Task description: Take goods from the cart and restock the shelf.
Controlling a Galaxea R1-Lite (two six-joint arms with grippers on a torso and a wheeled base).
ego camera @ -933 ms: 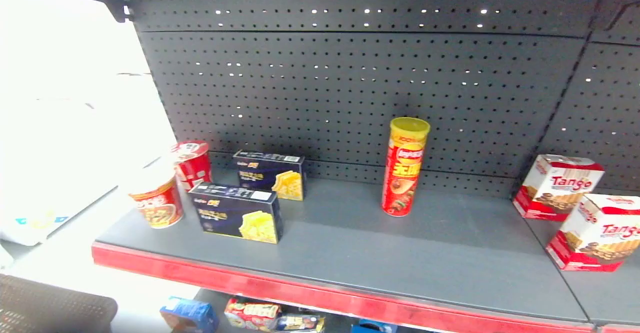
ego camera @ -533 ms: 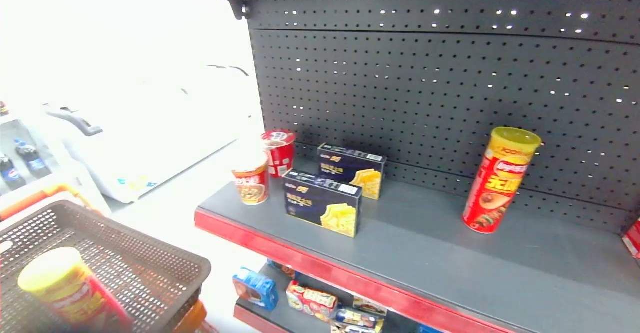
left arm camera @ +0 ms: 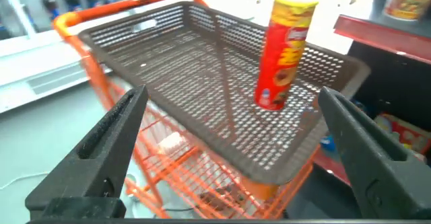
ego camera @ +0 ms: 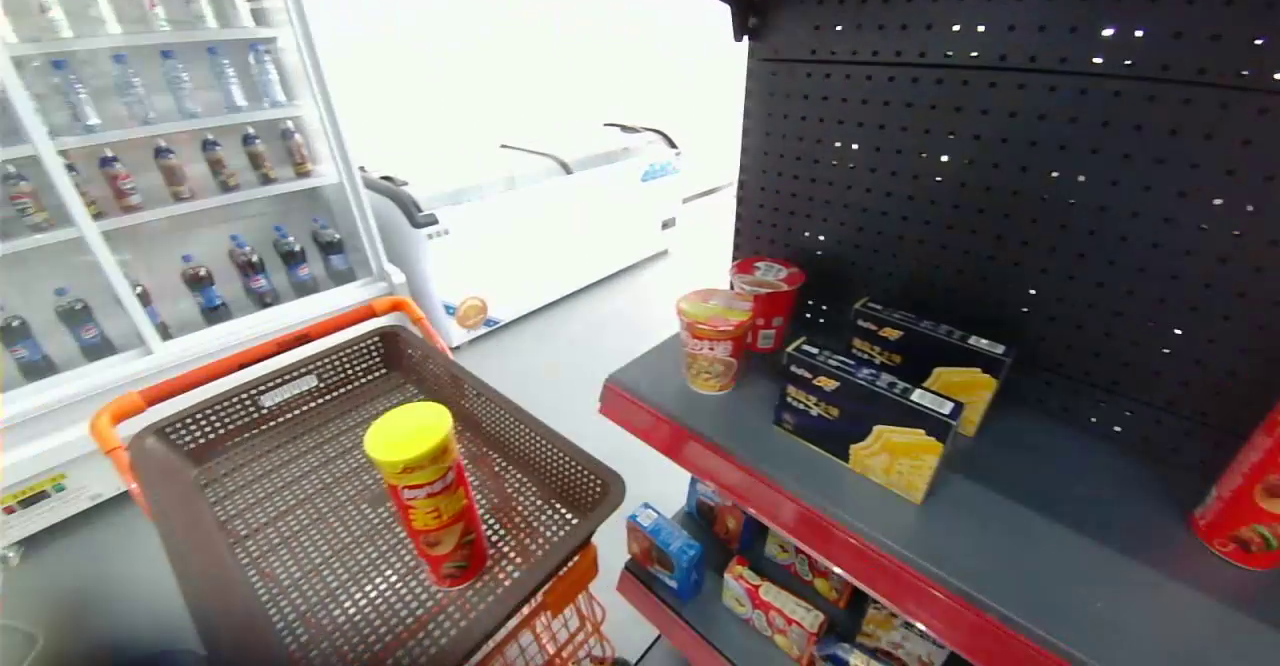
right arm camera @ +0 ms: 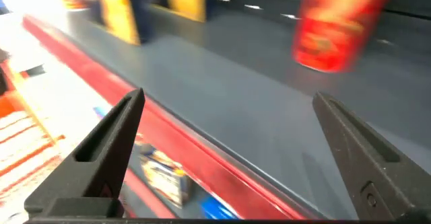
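A red chips can with a yellow lid (ego camera: pixel 428 491) stands upright in the brown mesh basket (ego camera: pixel 300 516) of the orange cart. In the left wrist view, my left gripper (left arm camera: pixel 232 96) is open above the near side of the basket (left arm camera: pixel 168 69), short of the can (left arm camera: pixel 284 52). A second chips can (ego camera: pixel 1240 506) stands on the grey shelf (ego camera: pixel 1000 566) at the right edge. My right gripper (right arm camera: pixel 229 97) is open in front of the shelf board (right arm camera: pixel 222 96), with that can (right arm camera: pixel 337 25) beyond it.
Two noodle cups (ego camera: pixel 714 339) and two dark blue boxes (ego camera: pixel 865 431) stand at the shelf's left end. Packets (ego camera: pixel 770 611) lie on the lower shelf. A drinks fridge (ego camera: pixel 150 176) and a chest freezer (ego camera: pixel 540 236) stand behind the cart.
The head camera has swung left. The shelf goods slid to the right of the picture and the cart with its can came into view. Nothing was picked up.
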